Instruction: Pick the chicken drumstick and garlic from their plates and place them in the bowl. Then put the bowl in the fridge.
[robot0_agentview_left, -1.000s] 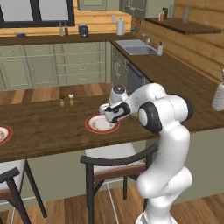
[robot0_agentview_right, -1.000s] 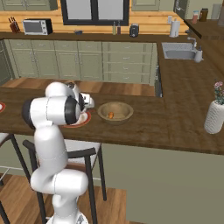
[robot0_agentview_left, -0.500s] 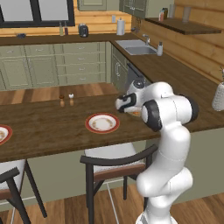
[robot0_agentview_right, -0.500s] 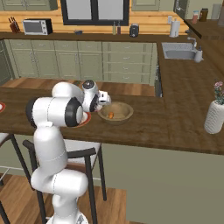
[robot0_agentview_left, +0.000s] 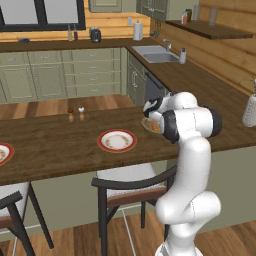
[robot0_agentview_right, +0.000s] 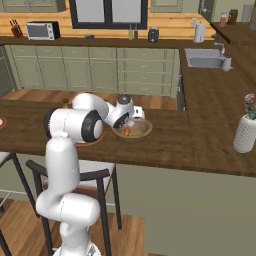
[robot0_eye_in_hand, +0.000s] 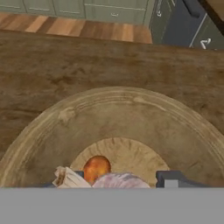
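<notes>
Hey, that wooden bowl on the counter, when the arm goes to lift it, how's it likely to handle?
The wooden bowl looks rigid, so it probably won't flex in a grip. It is wide and deep beside the gripper, so a pinch on the rim seems likelier than spanning it, and it may tilt. The chicken drumstick lies loose inside and could slide or roll if it tips.

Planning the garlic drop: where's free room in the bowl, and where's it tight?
Bowl: far half of the floor and far wall are bare. Crowded at the near side, where the chicken drumstick lies beside the garlic between the gripper fingertips.
</notes>
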